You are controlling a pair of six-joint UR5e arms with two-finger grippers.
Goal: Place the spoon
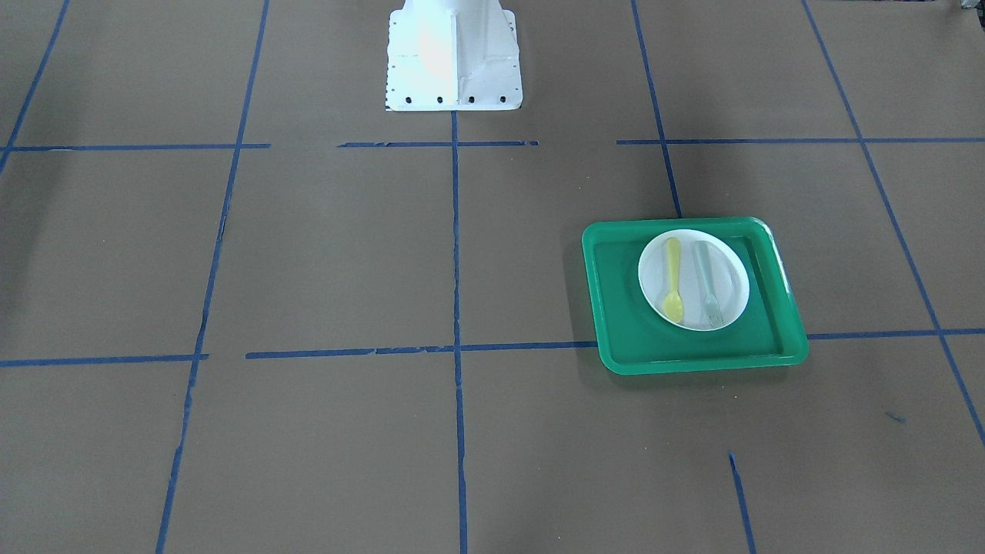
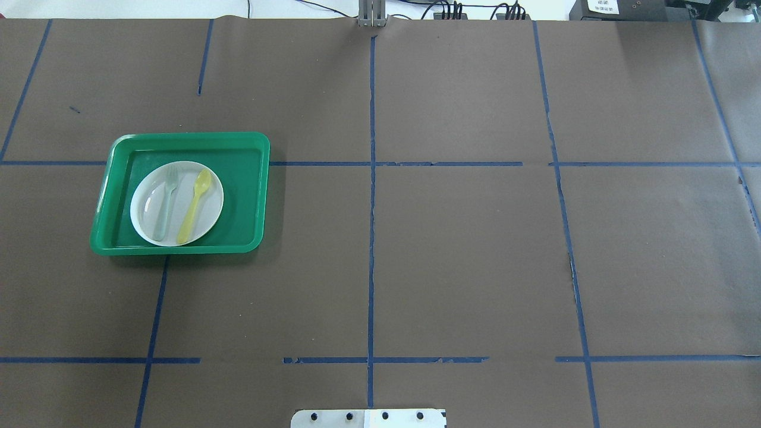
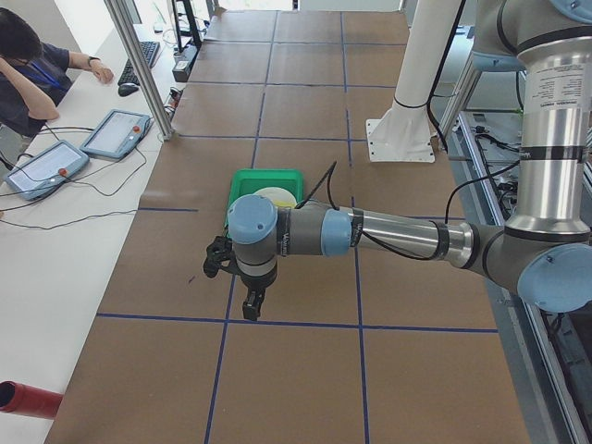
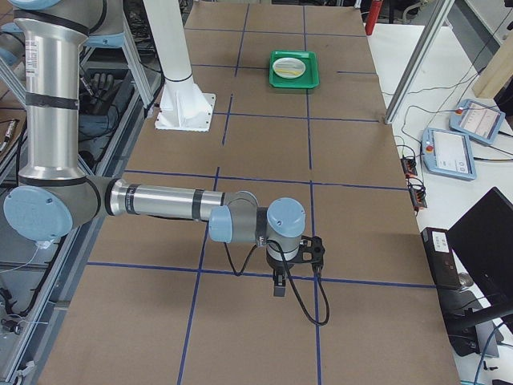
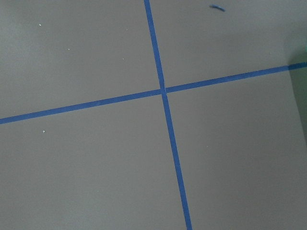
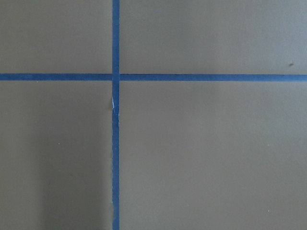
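The yellow spoon (image 1: 673,281) lies on a white plate (image 1: 690,258) beside a pale grey-green fork (image 1: 708,281), parallel to it. The plate sits in a green tray (image 1: 692,350). In the overhead view the spoon (image 2: 194,206) is right of the fork (image 2: 165,202), on the table's left half. My left gripper (image 3: 254,305) hangs over bare table well short of the tray (image 3: 266,176); I cannot tell whether it is open or shut. My right gripper (image 4: 278,285) hangs far from the tray (image 4: 293,68); I cannot tell its state either. Neither gripper shows in the overhead or front view.
Brown paper with blue tape lines (image 2: 371,238) covers the table. The white robot base (image 1: 452,58) stands at the middle of the robot's side. Both wrist views show only paper and crossing tape lines (image 5: 163,91). An operator (image 3: 28,74) sits beside tablets at the far side.
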